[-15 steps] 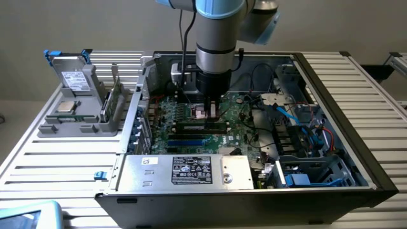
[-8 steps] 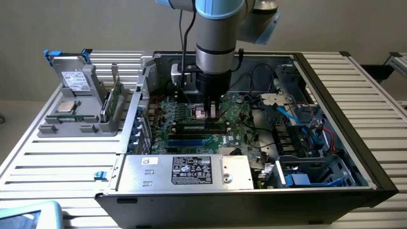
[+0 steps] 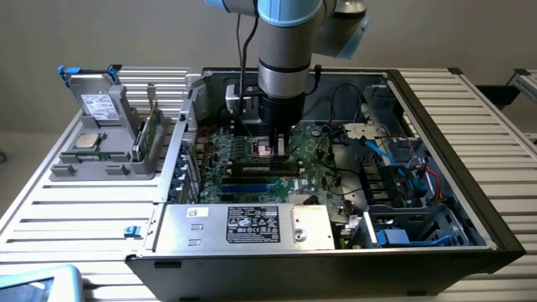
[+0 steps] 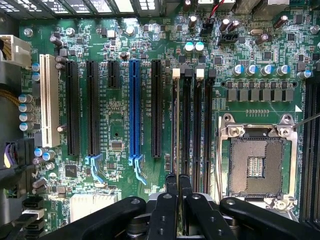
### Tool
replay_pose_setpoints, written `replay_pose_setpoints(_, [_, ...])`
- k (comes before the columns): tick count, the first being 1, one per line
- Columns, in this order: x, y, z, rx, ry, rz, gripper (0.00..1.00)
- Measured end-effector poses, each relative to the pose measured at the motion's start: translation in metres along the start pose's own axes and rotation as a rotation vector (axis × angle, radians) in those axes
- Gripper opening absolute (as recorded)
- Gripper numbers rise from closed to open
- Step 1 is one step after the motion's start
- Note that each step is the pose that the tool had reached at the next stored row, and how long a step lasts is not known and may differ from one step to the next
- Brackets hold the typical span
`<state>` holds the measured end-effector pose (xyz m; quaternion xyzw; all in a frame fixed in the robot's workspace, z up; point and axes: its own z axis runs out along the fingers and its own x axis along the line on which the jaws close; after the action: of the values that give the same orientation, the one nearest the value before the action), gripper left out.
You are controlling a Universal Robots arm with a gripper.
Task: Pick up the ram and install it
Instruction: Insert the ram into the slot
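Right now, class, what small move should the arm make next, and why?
Probably press straight down. The gripper appears shut on the ram, held edge-on and lined up along the white-latched slot, and it seems not yet seated.

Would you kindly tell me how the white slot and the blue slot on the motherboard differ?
The white slot is cream-white; the blue slot is bright blue. The white slot ends the row; the blue slot has black slots on both sides. The blue slot has a blue clip at one end; the white slot shows none. Both are empty, parallel and on the green motherboard.
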<state>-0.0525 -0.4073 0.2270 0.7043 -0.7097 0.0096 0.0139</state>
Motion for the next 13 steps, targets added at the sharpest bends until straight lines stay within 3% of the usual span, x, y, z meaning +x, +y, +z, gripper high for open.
replay_pose_setpoints(5, [0.0,0.0,0.0001,0.0002,-0.0002,0.0,0.15])
replay_pose_setpoints(6, [0.0,0.0,0.0001,0.0002,-0.0002,0.0,0.2])
replay_pose_setpoints(8, [0.0,0.0,0.0001,0.0002,-0.0002,0.0,0.2])
replay_pose_setpoints(9, [0.0,0.0,-0.0002,0.0002,-0.0002,0.0,0.27])
replay_pose_setpoints(13, [0.0003,-0.0019,-0.0087,0.0002,-0.0001,0.0,0.27])
